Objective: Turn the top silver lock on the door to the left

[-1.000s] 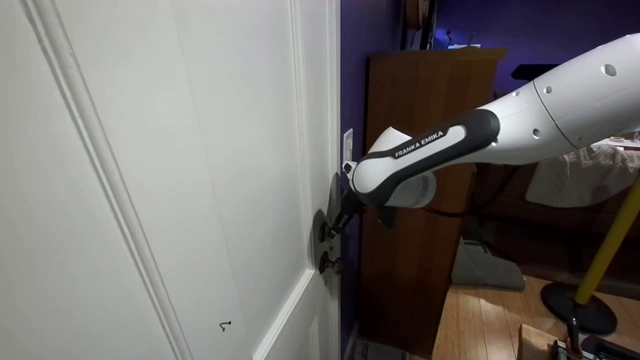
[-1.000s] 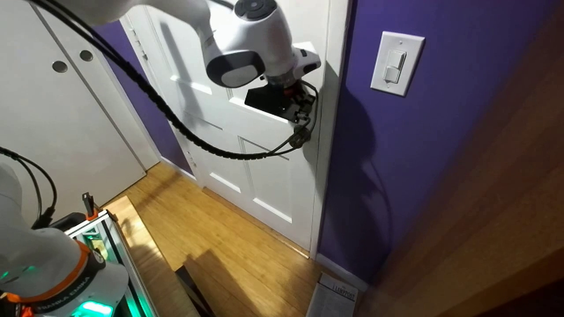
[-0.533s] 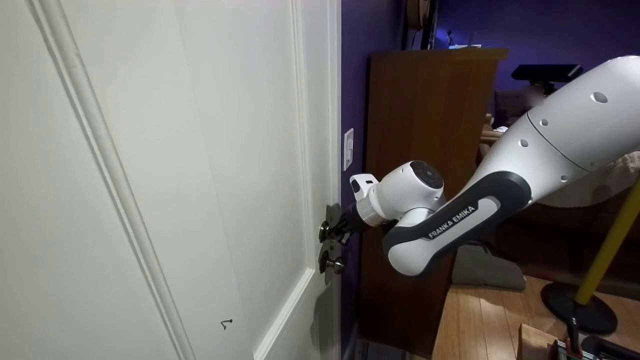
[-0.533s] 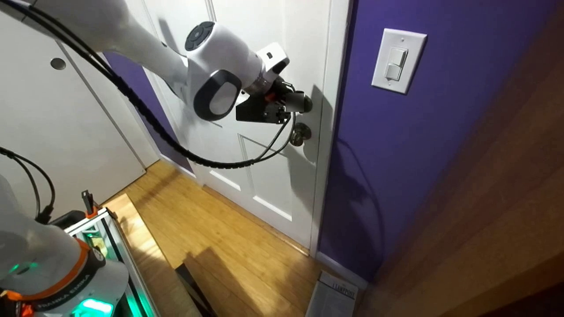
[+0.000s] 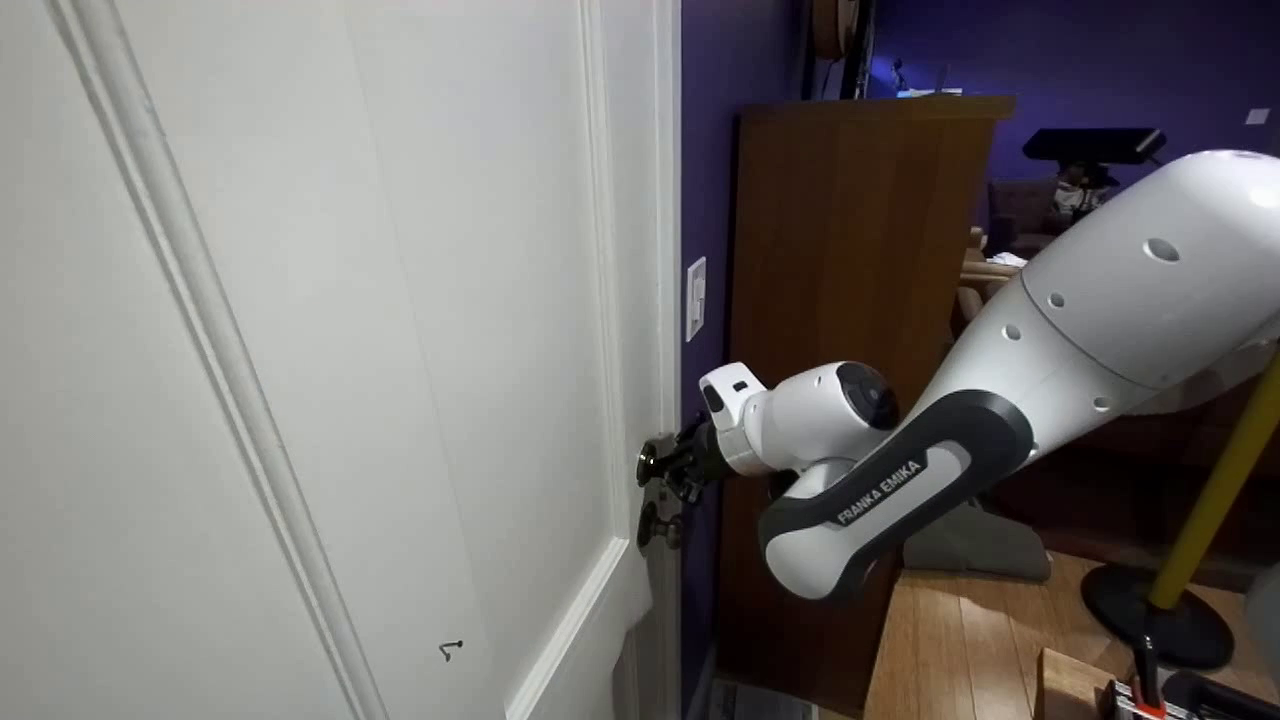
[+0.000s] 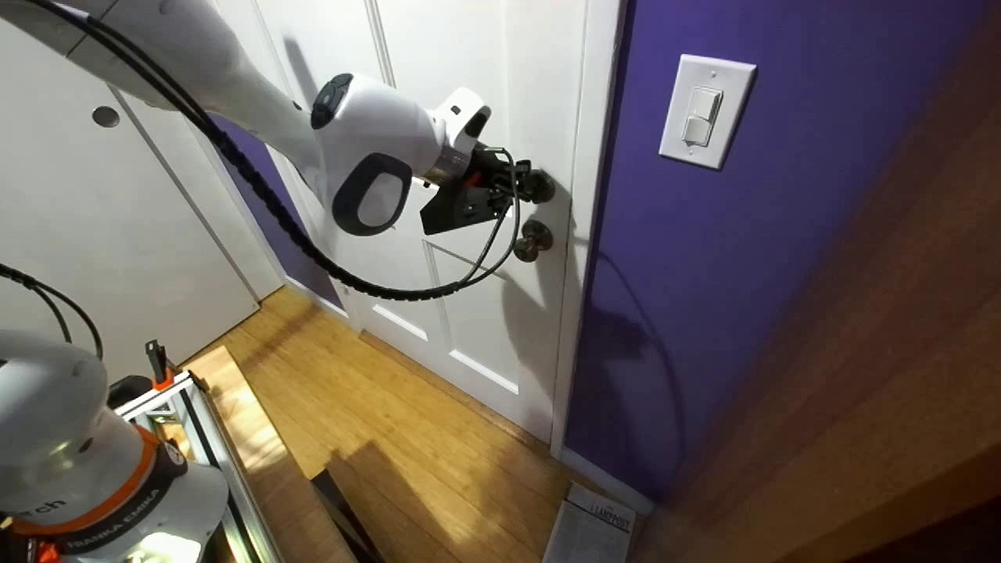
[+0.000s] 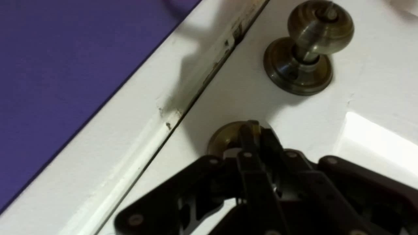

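The door (image 5: 480,300) is tall, white and moulded, and fills much of both exterior views (image 6: 539,94). The top silver lock (image 5: 647,463) sits near its edge, above the round knob. Its round plate shows in an exterior view (image 6: 541,186) and in the wrist view (image 7: 225,138), where it looks brassy. My gripper (image 7: 259,130) is at the lock, its dark fingers (image 7: 249,135) nearly together around the thumb-turn. The fingers hide most of the thumb-turn, so its angle cannot be read. In both exterior views the gripper (image 5: 662,462) reaches the lock from the side (image 6: 525,181).
A door knob (image 7: 321,27) stands out close below the lock, also in both exterior views (image 5: 665,530) (image 6: 534,241). The door frame and purple wall (image 6: 672,258) with a light switch (image 6: 708,111) are beside it. A brown cabinet (image 5: 850,250) stands behind the arm. A cable (image 6: 313,258) hangs from the wrist.
The forearm and wrist have swung lower and away from the door's edge, and the gripper has tilted round. Its fingertips stay at the lock. Any turn of the lock is hidden.
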Available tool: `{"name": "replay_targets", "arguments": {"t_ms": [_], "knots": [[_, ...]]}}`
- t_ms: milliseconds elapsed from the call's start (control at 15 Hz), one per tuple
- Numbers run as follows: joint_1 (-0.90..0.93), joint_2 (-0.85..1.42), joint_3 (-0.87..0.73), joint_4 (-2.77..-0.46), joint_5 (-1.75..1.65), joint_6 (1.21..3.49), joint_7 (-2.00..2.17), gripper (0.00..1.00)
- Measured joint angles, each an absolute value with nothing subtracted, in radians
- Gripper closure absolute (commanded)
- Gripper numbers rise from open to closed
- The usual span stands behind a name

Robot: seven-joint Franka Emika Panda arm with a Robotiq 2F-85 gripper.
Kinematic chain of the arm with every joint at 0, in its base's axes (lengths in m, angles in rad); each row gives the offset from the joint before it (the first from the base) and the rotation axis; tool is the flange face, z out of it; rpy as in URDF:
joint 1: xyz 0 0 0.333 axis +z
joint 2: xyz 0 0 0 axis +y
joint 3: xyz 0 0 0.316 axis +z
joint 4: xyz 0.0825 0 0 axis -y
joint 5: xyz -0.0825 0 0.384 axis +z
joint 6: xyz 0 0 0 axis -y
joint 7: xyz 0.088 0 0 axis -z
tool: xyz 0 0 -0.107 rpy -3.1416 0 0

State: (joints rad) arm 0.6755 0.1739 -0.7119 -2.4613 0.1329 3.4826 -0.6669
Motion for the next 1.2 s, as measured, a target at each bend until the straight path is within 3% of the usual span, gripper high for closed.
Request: {"name": "replay_targets", "arguments": {"t_ms": [400, 1000, 1200], "knots": [[1.007, 0.37, -0.909, -2.452, 0.528, 3.639, -1.017, 0.97], [1.319, 0.551, -1.123, -2.441, 0.703, 3.634, -1.329, 0.97], [1.42, 0.563, -1.213, -2.442, 0.748, 3.512, -1.415, 0.97]]}}
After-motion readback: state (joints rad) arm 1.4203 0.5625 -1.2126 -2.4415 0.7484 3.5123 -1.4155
